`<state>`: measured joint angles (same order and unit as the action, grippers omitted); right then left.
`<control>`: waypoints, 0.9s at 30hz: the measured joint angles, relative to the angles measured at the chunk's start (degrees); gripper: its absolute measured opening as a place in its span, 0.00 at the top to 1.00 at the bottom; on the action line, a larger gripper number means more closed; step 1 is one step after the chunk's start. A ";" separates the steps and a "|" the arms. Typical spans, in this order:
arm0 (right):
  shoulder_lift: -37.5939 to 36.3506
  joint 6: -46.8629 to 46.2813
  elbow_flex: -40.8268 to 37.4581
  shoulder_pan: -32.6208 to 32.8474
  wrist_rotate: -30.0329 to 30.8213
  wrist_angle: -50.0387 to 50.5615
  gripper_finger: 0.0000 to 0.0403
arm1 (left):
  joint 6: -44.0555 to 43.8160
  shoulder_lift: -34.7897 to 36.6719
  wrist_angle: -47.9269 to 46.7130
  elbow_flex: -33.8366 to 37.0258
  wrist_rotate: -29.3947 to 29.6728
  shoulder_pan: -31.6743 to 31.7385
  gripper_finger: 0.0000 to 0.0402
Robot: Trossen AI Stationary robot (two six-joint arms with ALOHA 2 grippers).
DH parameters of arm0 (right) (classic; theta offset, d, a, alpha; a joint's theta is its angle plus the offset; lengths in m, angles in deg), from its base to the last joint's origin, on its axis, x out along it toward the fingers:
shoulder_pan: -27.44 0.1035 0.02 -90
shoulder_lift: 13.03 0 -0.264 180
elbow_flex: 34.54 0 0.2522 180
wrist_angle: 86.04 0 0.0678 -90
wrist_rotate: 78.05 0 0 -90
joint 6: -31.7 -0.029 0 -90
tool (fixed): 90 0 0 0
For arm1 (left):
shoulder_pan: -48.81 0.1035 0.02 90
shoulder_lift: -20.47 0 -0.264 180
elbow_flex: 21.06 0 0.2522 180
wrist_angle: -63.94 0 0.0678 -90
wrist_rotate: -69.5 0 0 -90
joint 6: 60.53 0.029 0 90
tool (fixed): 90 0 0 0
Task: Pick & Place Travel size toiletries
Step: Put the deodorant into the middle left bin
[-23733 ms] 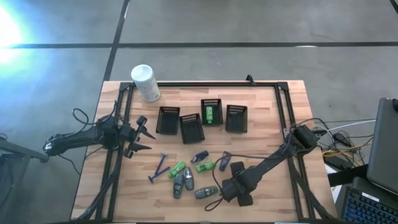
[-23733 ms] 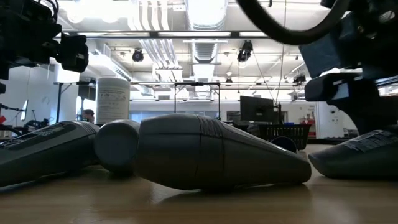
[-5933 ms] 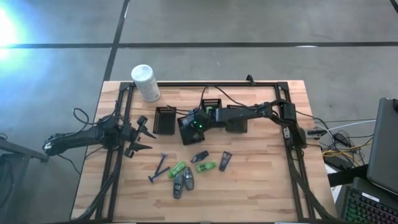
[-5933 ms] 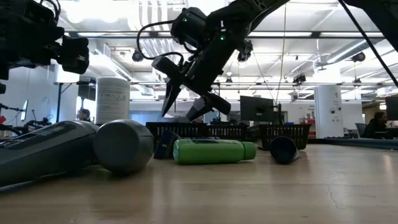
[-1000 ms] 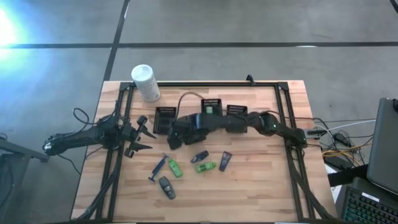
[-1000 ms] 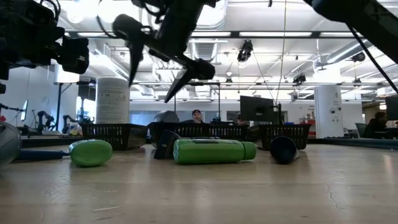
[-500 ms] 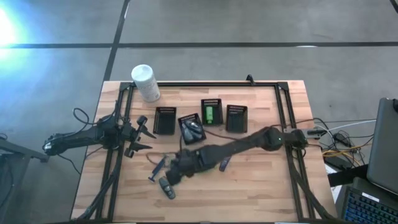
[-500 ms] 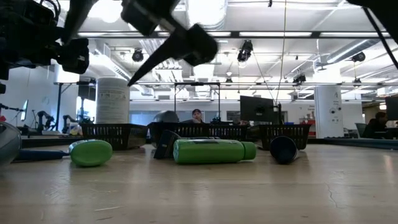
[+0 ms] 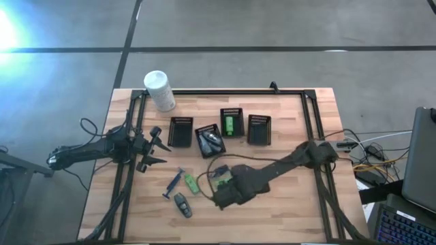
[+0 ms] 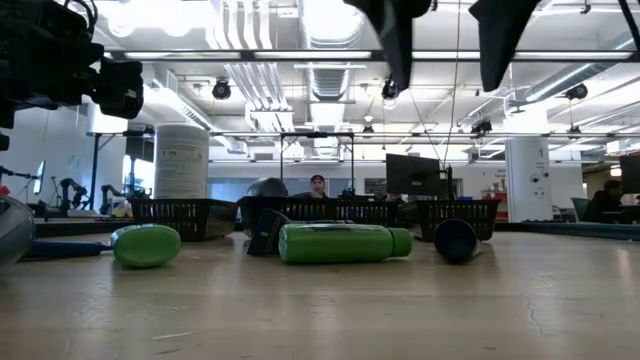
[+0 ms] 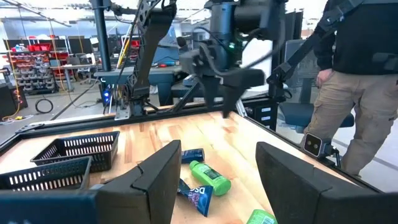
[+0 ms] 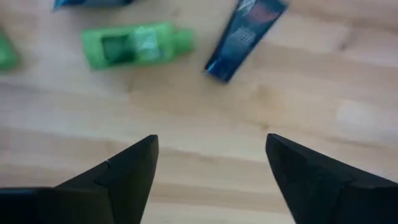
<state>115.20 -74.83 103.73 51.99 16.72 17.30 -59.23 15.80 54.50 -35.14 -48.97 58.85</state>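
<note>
**Right gripper spread above the loose toiletries**

While your right gripper [image 12: 208,180] hangs over the front middle of the table [image 9: 293,211] with its fingers spread wide and nothing between them, its wrist view shows a green bottle [image 12: 134,45] and a dark flat tube [image 12: 244,34] lying on the wood just beyond the fingertips. From above, more items lie towards the left arm's side of that gripper: another green bottle [image 9: 190,182], a blue razor [image 9: 172,184] and a grey oval bottle [image 9: 182,203]. One green bottle [image 9: 231,124] already sits in a basket [image 9: 231,111], and grey pieces lie in the neighbouring basket [image 9: 201,130].

You should expect the green bottle to be light, stiff and smooth; lying on its side, it will probably roll if you nudge it. Take it across the middle of the body, fingers square to its length, not at the narrower cap end. The flat tube looks softer and sits low on the wood, so pinch its two long edges and come down close to the table.

Your left gripper [image 9: 155,148] waits at the table's left edge, fingers parted and empty. A white canister [image 9: 159,90] stands at the far left corner. A person [image 11: 351,74] stands beyond the table.
</note>
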 joint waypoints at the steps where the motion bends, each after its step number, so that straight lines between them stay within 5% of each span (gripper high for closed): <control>1: -1.55 -0.01 -2.09 -0.28 0.15 0.17 0.29 | -0.02 -0.02 0.00 -0.02 0.00 -0.01 0.47; 7: -12.53 -1.29 -19.22 -2.40 -0.02 -2.92 0.34 | -0.02 0.00 0.05 0.00 0.00 0.00 0.47; 17: -33.05 -4.08 -49.68 -2.87 -0.11 -29.28 0.41 | -0.02 -0.02 0.09 -0.02 -0.02 0.00 0.47; 27: -37.99 3.20 -64.92 -3.42 -1.20 -45.48 0.35 | -2.45 -0.02 1.01 -0.01 1.77 -0.02 0.47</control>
<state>77.21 -71.64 38.81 48.57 15.52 -28.19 -61.68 15.78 55.50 -35.15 -47.20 58.83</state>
